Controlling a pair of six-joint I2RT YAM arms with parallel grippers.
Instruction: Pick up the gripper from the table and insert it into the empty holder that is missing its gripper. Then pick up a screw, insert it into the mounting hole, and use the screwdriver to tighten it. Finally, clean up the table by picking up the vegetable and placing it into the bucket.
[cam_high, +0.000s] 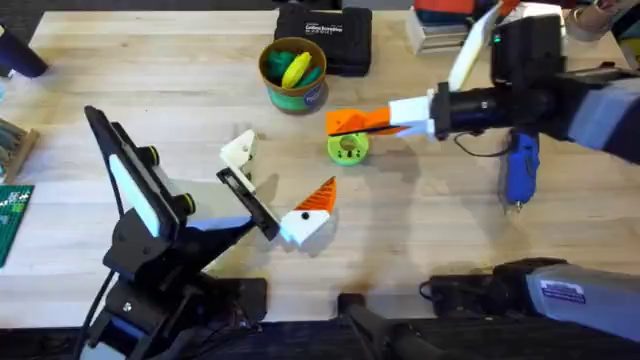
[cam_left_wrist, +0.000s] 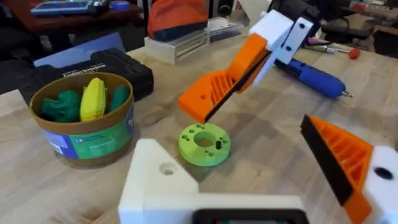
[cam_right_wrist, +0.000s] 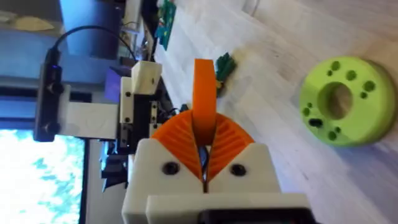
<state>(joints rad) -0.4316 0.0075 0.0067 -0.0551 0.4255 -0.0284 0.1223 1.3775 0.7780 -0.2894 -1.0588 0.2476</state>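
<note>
Fingers (cam_right_wrist: 177, 140) of the right gripper (cam_high: 352, 122) are pinched shut on the gripper (cam_right_wrist: 204, 87), the orange wedge, which stands out from between the two ribbed pads w/ its long axis in line w/ the fingers. Seen from overhead that axis runs roughly across the table (cam_high: 420, 230), tip aimed toward the left arm.

The holder (cam_high: 238, 150) that lacks its pad looks to me to be one finger of the left gripper (cam_high: 276, 180), a bare white block w/ a mounting hole. Its partner finger carries an orange pad. That hand is spread wide and holds nothing.

From the wedge tip, the holder lies across and a little toward the bases, w/ the lime-green ring disc (cam_high: 347, 148) on the table right under the wedge. The right arm has the part, so I judge the insertion is its job, w/ the left offering up the socket.

The screwdriver (cam_high: 520, 170) lies under the right arm. The bucket (cam_high: 293, 92) sits at the far side w/ yellow and green toys inside. A small green piece (cam_right_wrist: 224, 65), prob. the vegetable, lies on the table.

Writing: the bucket's blue-white label and the white print on the black case (cam_high: 325, 35) are too small for me to read.
</note>
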